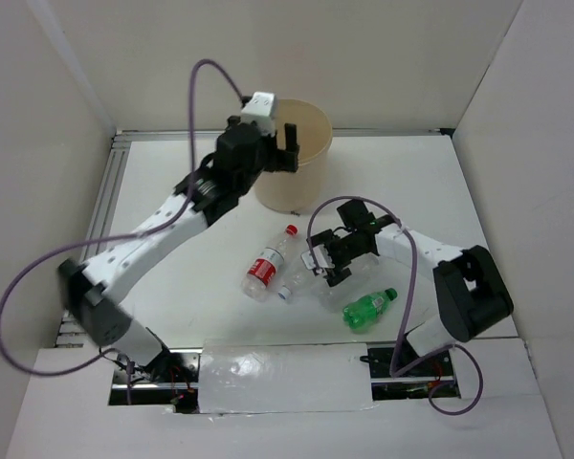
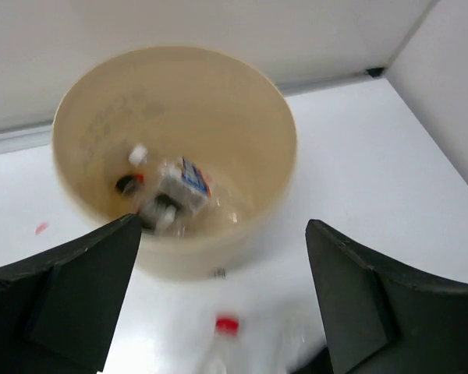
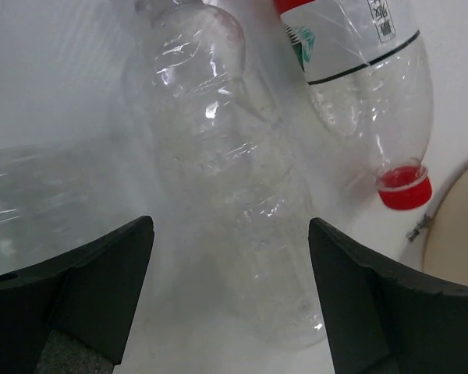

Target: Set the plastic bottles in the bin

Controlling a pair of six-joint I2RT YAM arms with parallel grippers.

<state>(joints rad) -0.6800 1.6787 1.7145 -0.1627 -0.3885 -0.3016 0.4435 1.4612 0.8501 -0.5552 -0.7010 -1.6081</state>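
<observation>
The clear bottle [image 3: 218, 156] looks empty, thin-walled and crumpled, so probably light, springy and slick; a grip across its mid-body seems safest; the right end effector [image 3: 230, 234] hangs low over it on the bench [image 1: 411, 182], jaws wide, holding nothing; a red-capped bottle [image 3: 366, 86] lies just beside, a green bottle [image 1: 368, 308] near; the left end effector [image 2: 222, 257] hovers above the bin [image 2: 242, 117], wide open and empty; dropped bottles [image 2: 179, 183] lie inside.

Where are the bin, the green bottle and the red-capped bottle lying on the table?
bin [image 1: 289, 189], top external view, on its outer wall.
green bottle [image 1: 368, 308], top external view, on the middle of its body.
red-capped bottle [image 1: 265, 269], top external view, on its red label.
</observation>
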